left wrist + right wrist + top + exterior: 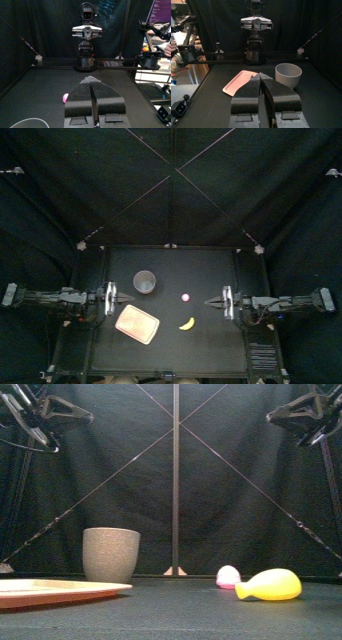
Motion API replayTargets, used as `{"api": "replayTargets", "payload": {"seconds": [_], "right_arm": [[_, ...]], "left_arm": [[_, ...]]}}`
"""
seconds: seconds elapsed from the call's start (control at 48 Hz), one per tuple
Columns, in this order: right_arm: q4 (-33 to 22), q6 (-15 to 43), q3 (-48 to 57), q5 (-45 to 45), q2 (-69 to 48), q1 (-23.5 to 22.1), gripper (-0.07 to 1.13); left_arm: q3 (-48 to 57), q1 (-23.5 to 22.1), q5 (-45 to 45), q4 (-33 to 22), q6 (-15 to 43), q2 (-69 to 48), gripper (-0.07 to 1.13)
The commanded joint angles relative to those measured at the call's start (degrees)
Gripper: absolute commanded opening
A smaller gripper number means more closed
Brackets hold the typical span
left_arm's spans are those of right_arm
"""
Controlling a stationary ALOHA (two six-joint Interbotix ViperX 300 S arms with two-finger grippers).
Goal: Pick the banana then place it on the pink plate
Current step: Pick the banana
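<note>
The left pincer (91, 81) and right pincer (262, 76), jaws pressed together and empty, hang at the tabletop's (214, 353) 9 and 3 o'clock. The banana (189, 323) lies toward 5 o'clock, with the pink plate (138, 321) at its 9 and a small pink toy (186, 297) at its 12.

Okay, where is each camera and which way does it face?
Top: overhead, looking down; left arm, right arm flank table.
Front: table edge, level, past banana, grey cup; arms above.
Left wrist: faces right arm; left gripper shut.
Right wrist: faces left arm, pink plate; right gripper shut.
Top, front share grey cup.
</note>
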Motion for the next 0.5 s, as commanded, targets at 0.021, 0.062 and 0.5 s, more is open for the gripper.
{"api": "replayTargets", "payload": {"seconds": [0.021,0.062,0.5], "right_arm": [[0.4,0.6,-1.1,0.4,2.9,0.1,0.05],[0.5,0.9,-1.4,1.3,4.6,0.1,0.05],[-0.4,1.1,-10.3,7.5,30.3,3.4,0.24]], "left_arm": [[-1.0,0.3,-0.2,-0.1,0.1,0.6,0.04],[-0.9,0.4,-0.2,-0.1,0.1,0.6,0.03],[-0.6,0.7,-0.9,0.3,0.2,0.6,0.03]]}}
